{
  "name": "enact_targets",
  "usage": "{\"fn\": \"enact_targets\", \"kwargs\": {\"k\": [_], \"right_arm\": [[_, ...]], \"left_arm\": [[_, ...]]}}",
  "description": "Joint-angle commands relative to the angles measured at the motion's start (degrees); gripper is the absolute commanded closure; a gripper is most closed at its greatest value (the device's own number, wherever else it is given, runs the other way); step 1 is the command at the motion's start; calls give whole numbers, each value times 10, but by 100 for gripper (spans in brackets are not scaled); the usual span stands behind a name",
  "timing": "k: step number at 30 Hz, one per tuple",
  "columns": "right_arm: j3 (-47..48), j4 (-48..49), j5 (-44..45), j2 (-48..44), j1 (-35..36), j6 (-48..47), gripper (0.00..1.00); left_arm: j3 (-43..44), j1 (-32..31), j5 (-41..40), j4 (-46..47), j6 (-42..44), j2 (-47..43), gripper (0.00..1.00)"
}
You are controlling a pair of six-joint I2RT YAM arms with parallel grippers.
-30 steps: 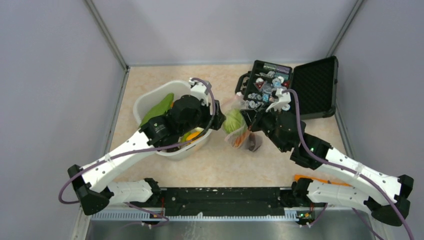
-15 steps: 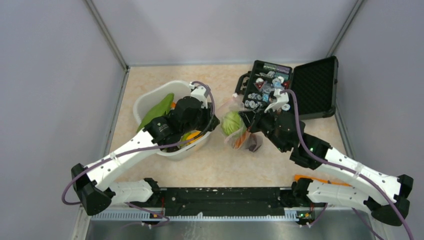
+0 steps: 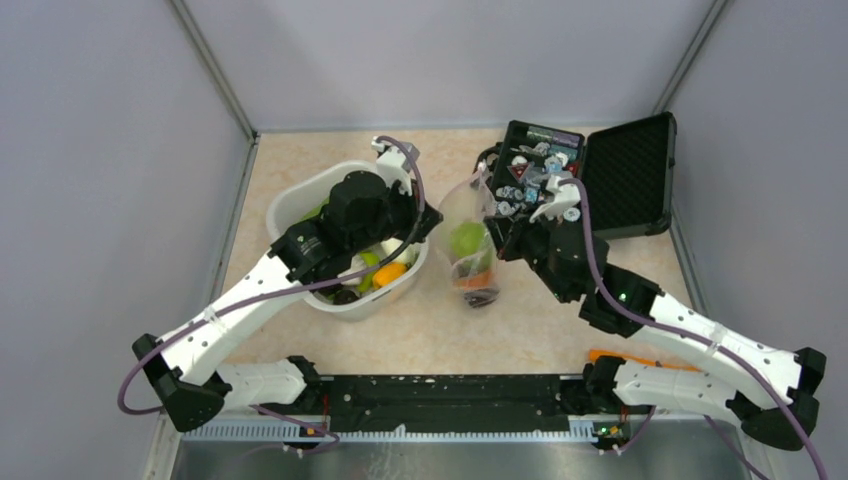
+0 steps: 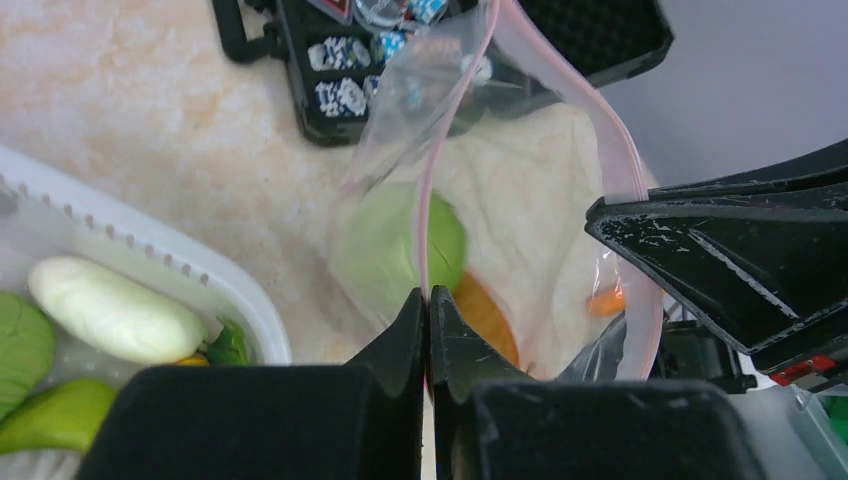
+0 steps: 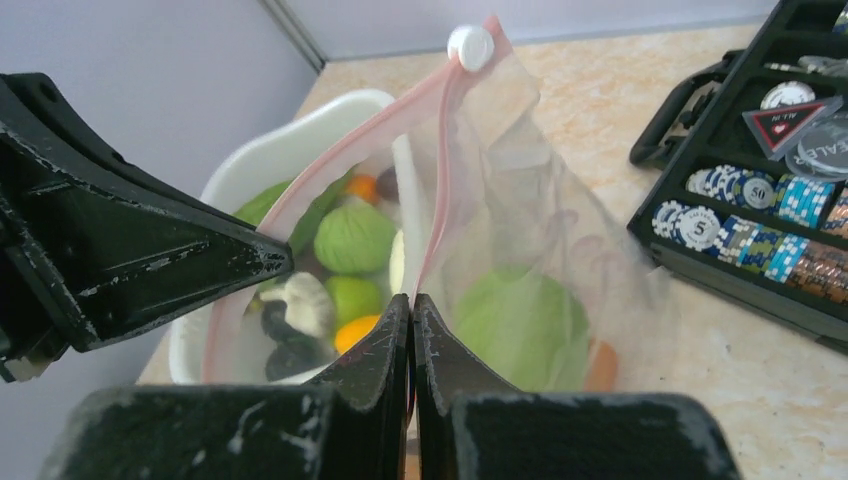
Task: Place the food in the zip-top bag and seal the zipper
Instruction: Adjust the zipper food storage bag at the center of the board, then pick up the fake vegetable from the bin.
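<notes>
Mid-table, between tub and case, the bag hangs upright: thin, limp, slippery, light. The left hand and right hand are each pinched tight on a lip of its zipper, the stiffest place to hold, I'd judge. Cabbage and carrot sit inside.

Pink zipper edges the clear zip-top bag; just past the black right gripper, green cabbage and orange carrot show; to its left the white tub, to its right blue-and-white striped chips.

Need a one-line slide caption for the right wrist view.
Right pincer pinches the zipper of the zip-top bag, green cabbage inside, white tub behind.
</notes>
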Motion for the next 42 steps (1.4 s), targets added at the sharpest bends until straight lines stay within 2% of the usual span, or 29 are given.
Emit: {"fn": "enact_targets", "kwargs": {"k": [1,6,10,15,19,22,23,24,25,27,29,33,42], "right_arm": [[-14,65,45,-66,-4,-26,100],[11,36,67,-84,-5,-44,100],[25,1,101,-109,-4,-52,100],[29,-18,102,-155,-5,-47,100],[-16,5,103,-146,-5,-33,100],[-18,14,69,-94,-4,-16,100],[-16,14,63,-74,-4,-11,100],[-15,13,59,-54,-5,-6,100],[-13,14,56,-39,-4,-2,100],[-9,21,45,-12,-5,1,100],[-7,33,32,3,-5,-1,100],[-3,52,12,17,-5,-4,100],[-7,70,-27,31,-4,7,100]], "left_arm": [[39,4,10,38,26,6,100],[50,14,9,37,21,43,100],[68,14,63,62,16,65,100],[85,14,108,78,14,92,100],[50,15,78,94,6,90,100],[11,22,40,87,-8,83,84],[-5,25,25,85,-13,78,68],[-23,30,20,87,-20,72,46],[-42,40,25,90,-27,65,35],[-71,60,32,75,-48,39,31],[-96,70,20,76,-46,0,18],[-116,92,-1,54,-22,-74,2],[-126,124,-98,-54,11,-119,1]]}}
